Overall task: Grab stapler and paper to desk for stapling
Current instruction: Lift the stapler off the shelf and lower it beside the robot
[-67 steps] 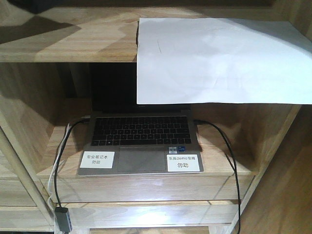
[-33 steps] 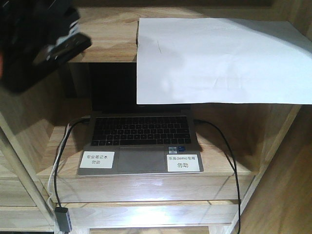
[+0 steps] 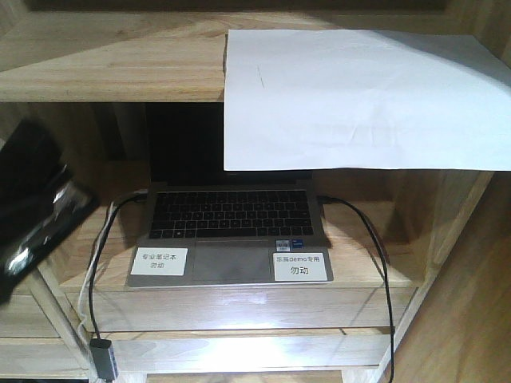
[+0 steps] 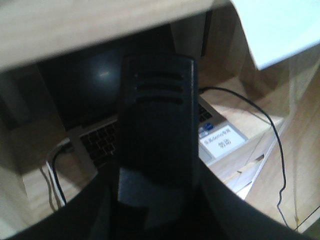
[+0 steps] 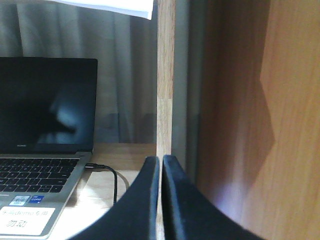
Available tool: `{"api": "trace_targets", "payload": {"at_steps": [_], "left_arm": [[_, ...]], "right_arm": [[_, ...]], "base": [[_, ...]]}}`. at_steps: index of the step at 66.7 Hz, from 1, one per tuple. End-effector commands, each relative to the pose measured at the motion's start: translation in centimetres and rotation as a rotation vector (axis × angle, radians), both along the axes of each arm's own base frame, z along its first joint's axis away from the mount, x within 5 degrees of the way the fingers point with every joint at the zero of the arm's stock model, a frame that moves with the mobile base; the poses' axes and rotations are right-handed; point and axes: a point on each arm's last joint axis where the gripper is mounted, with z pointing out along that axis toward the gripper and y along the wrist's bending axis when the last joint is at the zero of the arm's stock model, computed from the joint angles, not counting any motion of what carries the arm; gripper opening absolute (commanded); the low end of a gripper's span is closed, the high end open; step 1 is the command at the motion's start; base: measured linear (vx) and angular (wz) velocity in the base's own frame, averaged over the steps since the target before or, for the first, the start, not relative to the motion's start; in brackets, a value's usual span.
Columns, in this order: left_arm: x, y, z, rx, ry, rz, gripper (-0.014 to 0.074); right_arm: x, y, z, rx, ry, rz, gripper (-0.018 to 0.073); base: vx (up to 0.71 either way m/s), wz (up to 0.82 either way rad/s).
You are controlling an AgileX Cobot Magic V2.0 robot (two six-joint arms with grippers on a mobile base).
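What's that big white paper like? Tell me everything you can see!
The paper is a big, plain white sheet, smooth apart from one faint crease mark. Its back part lies flat on the wooden shelf. Its front part hangs over the edge, hiding the top of the laptop screen. Nothing else touches it.

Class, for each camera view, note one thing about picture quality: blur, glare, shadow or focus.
Front-facing view: a dark shape at the left edge is smeared by motion blur, and glare whitens the shelf front below the laptop. Left wrist view: soft all over, a black shape near the lens blocks the middle. Right wrist view: sharp, with a pale reflection on the laptop screen.
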Motion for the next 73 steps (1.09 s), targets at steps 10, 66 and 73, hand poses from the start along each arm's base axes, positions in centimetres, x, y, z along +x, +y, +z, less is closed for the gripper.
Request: {"api": "trace_targets", "payload": {"at_steps": [10, 66, 73], "left_arm": [[-2.7, 1.4, -2.5, -0.081, -0.120, 0.005, -0.0007], [-6.3, 3.3, -6.4, -0.109, -0.174, 0.002, -0.0007], [-6.3, 3.3, -6.4, -0.109, -0.174, 0.002, -0.0007]], "right_arm": [[-0.2, 0.1, 0.6, -0.002, -0.085, 0.006, -0.0009], [-0.2, 0.1, 0.6, -0.002, -0.084, 0.006, -0.0009], [-0.2, 0.1, 0.6, -0.002, -0.084, 0.006, -0.0009]], "base": [[0.00, 0.00], [0.00, 0.00], [0.00, 0.00]]}}
